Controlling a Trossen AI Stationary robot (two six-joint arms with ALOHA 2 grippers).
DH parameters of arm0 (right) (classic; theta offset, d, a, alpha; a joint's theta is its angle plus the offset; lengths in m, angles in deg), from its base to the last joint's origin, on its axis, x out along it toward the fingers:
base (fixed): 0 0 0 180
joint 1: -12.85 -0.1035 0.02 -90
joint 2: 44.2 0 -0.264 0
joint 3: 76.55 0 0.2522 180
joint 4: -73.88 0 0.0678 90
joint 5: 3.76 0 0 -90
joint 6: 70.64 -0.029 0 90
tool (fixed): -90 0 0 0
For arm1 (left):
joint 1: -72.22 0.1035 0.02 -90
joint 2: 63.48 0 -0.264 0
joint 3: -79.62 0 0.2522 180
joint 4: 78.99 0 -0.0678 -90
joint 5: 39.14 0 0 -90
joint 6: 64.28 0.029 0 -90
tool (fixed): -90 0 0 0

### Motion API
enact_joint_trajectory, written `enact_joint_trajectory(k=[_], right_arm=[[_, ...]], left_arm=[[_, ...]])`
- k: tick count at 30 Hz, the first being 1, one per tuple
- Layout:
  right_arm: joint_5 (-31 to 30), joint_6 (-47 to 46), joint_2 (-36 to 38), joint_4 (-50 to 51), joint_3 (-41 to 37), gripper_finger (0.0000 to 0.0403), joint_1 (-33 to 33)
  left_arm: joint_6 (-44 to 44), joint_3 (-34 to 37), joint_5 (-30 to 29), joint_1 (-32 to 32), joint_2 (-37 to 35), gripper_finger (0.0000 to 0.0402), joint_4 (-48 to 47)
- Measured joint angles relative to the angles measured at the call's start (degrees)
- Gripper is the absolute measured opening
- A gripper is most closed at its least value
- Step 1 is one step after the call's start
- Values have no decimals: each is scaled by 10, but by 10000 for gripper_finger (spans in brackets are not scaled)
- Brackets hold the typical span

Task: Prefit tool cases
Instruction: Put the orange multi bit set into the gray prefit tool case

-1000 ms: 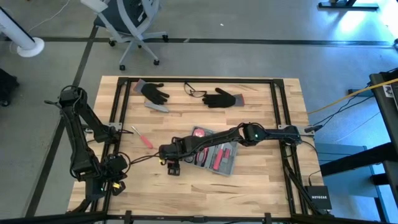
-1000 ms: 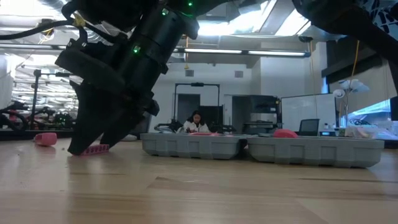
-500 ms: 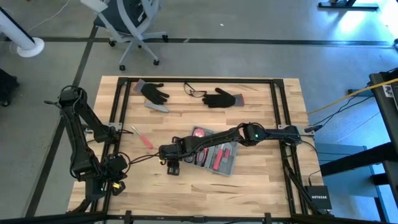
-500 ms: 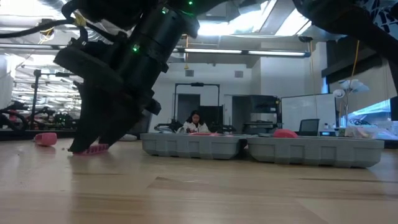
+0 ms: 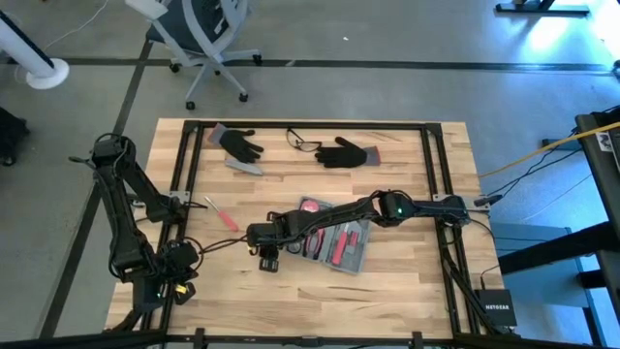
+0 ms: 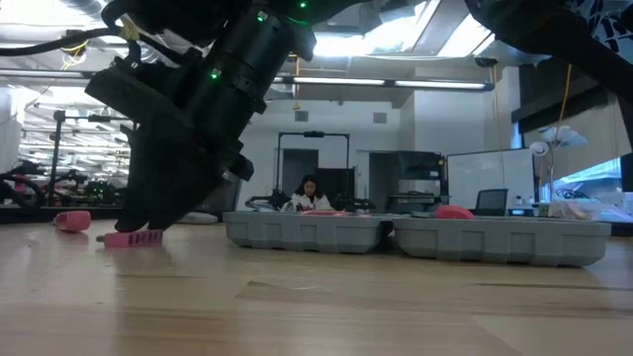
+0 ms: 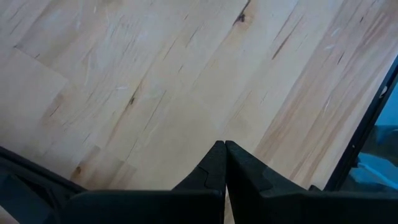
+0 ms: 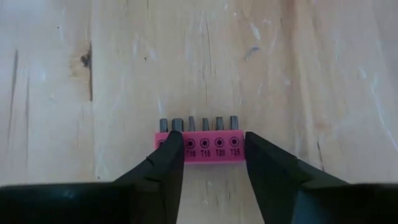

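1. The bench (image 5: 407, 281) is a light wooden top inside a dark frame.
2. The tool case (image 5: 341, 242) lies open and flat near the bench's middle, slightly right of centre. In the low view its two grey halves (image 6: 415, 237) sit side by side.
3. Contents of the case: red-handled tools lie in its moulded slots, and a round red item (image 5: 310, 205) sits at its far left corner. Finer detail of the slots cannot be made out.
4. The right end effector (image 8: 208, 165) is at the bench surface just left of the case. Its fingers (image 8: 165, 168) stand at either end of a pink bit holder (image 8: 198, 144), touching it on at least one side. Whether the grip is complete cannot be told.
5. The pink bit holder carries a row of short bits marked with T sizes and lies on bare wood, outside the case.
6. The left end effector (image 7: 224, 163) is clenched with nothing between its fingers, parked over the near left corner of the bench.
7. A loose red-handled screwdriver (image 5: 221, 213) lies left of the case.
8. Two black gloves (image 5: 242, 145) and a pair of glasses (image 5: 302, 142) lie along the far edge.
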Motion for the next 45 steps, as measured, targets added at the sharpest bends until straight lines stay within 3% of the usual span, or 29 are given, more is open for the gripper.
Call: enact_joint_trajectory(k=[9, 14, 38, 45], right_arm=[[-21, 2, 3, 0, -1, 238, 0], [-23, 3, 7, 2, -2, 259, 0], [-9, -8, 38, -1, -7, 260, -4], [25, 51, 35, -22, -11, 260, -4]], left_arm=[[2, 0, 0, 0, 0, 0, 0], [15, 0, 0, 0, 0, 0, -1], [17, 0, 0, 0, 0, 0, -1], [16, 0, -1, 0, 0, 0, -1]])
